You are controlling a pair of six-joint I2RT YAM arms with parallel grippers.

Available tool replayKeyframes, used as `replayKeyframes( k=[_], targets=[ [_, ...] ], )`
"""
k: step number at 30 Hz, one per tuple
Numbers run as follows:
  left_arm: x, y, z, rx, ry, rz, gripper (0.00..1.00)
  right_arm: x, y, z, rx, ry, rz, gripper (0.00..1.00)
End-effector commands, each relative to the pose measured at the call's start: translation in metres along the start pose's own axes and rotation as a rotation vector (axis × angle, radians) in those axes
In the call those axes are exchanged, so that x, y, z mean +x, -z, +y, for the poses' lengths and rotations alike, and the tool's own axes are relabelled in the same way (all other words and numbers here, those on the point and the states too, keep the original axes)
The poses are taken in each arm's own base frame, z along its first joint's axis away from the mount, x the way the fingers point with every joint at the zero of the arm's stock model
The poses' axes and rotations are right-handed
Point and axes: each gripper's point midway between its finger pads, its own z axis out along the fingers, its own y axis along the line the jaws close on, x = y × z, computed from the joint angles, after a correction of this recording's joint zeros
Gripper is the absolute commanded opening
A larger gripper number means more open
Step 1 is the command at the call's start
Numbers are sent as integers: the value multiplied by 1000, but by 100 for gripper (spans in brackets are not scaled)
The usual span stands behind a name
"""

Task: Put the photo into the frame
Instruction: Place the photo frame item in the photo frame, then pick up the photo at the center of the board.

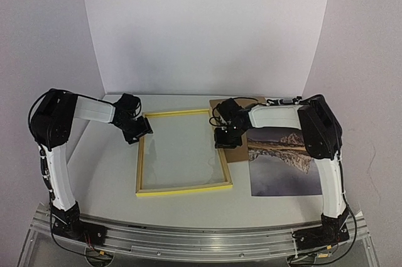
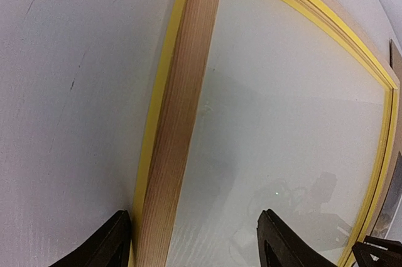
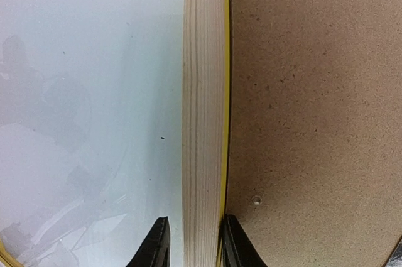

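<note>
Currently, right tool straddles a rail of the frame.

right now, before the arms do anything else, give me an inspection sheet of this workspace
surface: pale table, faint scuffs
job's things: frame flat in the middle, no print in it; photo face up to its right, outside it
clutter: brown board by the frame's right rail
grippers: left gripper open, straddling the left rail; right gripper fingers tight beside the right rail, grip not certain
cables: black leads along both arms and at the bases
surroundings: white backdrop
</note>
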Motion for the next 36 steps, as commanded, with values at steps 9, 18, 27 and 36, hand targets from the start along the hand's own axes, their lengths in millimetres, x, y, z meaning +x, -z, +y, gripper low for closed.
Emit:
replayKeyframes(
  k=[9,18,27,36],
  targets=[
    [25,-8,50,-218,4,89,71,0,0,32,-23,46,-9,31],
    [-36,65,10,-199,-15,-120,99,-37,115,1,18,-26,-218,70],
    [54,89,-154,299,-288,19,100,18,206,-175,139,-374,-291,96],
    [194,50,-266,574,-476,275,100,57,218,-309,230,-710,-249,98]
  ],
)
